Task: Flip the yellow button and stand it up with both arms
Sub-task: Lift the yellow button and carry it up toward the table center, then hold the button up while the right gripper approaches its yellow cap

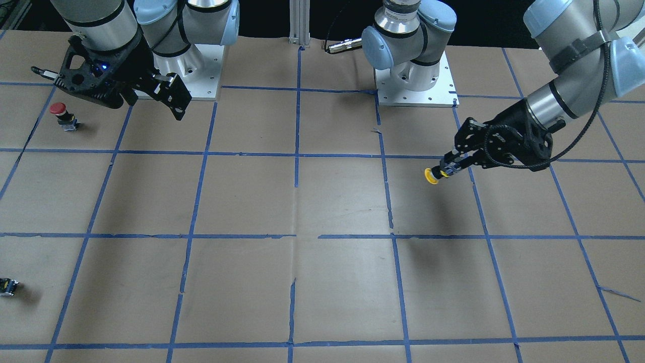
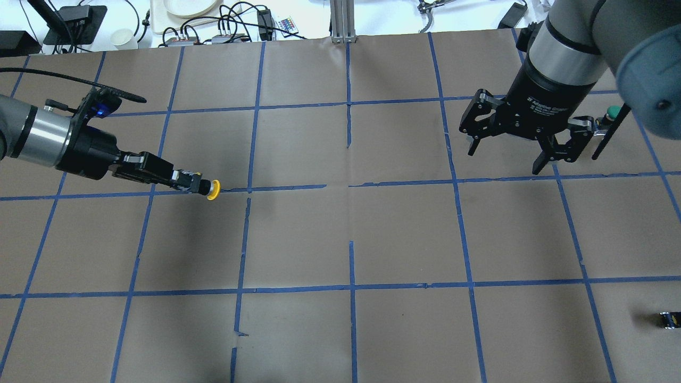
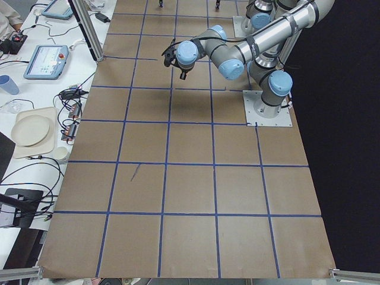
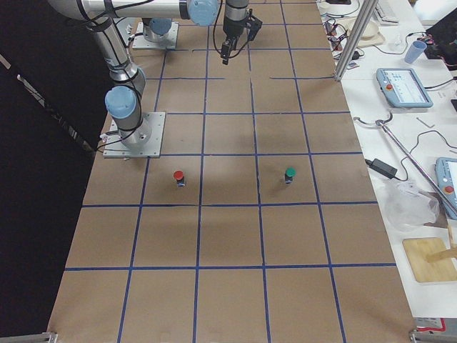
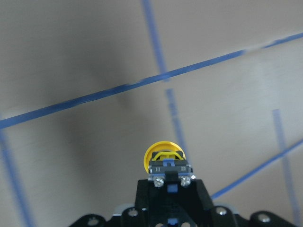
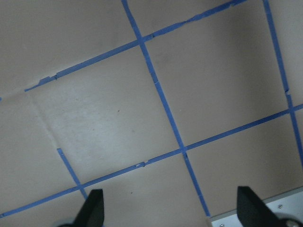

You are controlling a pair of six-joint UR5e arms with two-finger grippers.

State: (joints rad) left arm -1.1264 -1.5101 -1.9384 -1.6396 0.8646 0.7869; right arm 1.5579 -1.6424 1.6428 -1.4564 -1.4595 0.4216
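My left gripper [image 2: 198, 184] is shut on the black-and-grey body of the yellow button [image 2: 213, 190] and holds it above the table on its side, yellow cap pointing away from the fingers. The front view shows the same grip [image 1: 448, 169] with the yellow button's cap [image 1: 431, 176] outward. In the left wrist view the yellow button [image 5: 163, 153] sits at the fingertips. My right gripper [image 2: 504, 160] is open and empty, above the table on the far right side; it also shows in the front view [image 1: 107, 93] and in the right wrist view [image 6: 170, 205].
A red-capped button [image 1: 60, 113] stands near the right arm's base plate [image 1: 201, 75]. A green-capped button [image 2: 614, 113] stands behind the right gripper. Blue tape lines grid the brown table.
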